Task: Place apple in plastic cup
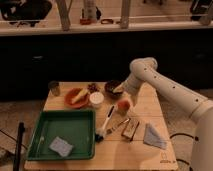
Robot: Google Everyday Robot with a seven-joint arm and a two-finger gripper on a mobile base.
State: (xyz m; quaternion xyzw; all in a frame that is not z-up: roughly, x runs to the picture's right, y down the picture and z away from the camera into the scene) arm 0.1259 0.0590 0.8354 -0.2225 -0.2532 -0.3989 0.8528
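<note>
One tool (128, 102), grip unclear, sits at the apple (123, 105), right of white cup (96, 99) and dark bowl (114, 88).

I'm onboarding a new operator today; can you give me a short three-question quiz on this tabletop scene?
1. True or false: the green plastic tray holds the red apple.
2. Which lies in the tray: A) a blue-grey sponge, B) a white-handled brush, C) a folded grey cloth?
3. Where is the gripper relative to the apple?

Key:
1. False; the apple sits on the wooden table, right of the white plastic cup.
2. A.
3. Right at the apple, at its upper right side, by the dark bowl.
</note>
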